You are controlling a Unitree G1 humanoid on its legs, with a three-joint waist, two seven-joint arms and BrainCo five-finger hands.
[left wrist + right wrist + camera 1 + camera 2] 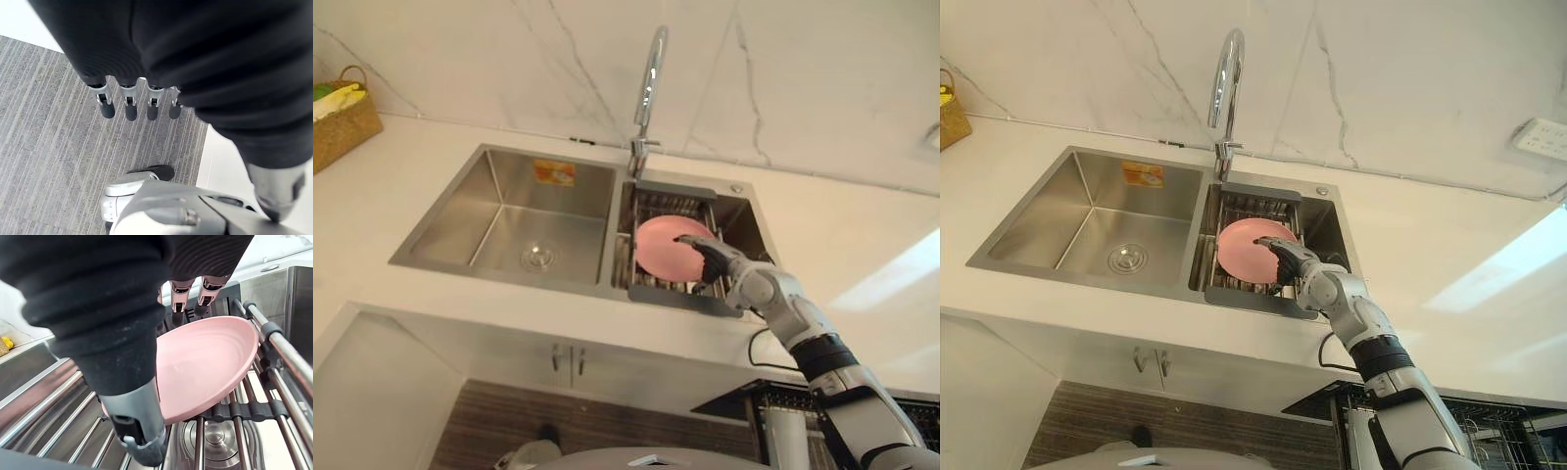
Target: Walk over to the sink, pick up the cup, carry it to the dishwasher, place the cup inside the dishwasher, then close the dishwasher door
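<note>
my right arm reaches up from the lower right, over the front edge of the white desk (pixel 842 225) and into the right-hand basin of the stainless steel double sink (pixel 460 220). the right hand (pixel 710 257) sits at the near right edge of the pink shallow round dish (pixel 661 245), which leans tilted on the metal bar rack (pixel 651 201) laid across that basin. in the right wrist view the fingers (pixel 181 301) are stretched out, their dark tips at the dish's far rim, while the thumb (pixel 139 431) points past the near rim. the hand is spread wide across the dish and not curled round it; i cannot tell whether the tips press on the rim.

my left hand (pixel 171 49) hangs low at my side, its fingers (pixel 127 105) straight and side by side, pointing down at the grey striped floor (pixel 49 147), holding nothing.

the tall chrome curved faucet (pixel 649 78) rises just behind the rack, between the two basins. the left basin has a round drain (pixel 538 257) in its bottom and an orange sticker (pixel 554 172) on its back wall. a woven straw basket (pixel 342 127) stands on the desk at the far left, well apart from the sink. behind everything runs a white veined marble wall (pixel 803 78). below the desk i see pale cupboard doors with small handles (pixel 566 357), and at the lower right a dark dishwasher rack (pixel 1498 416) beside my right arm.
</note>
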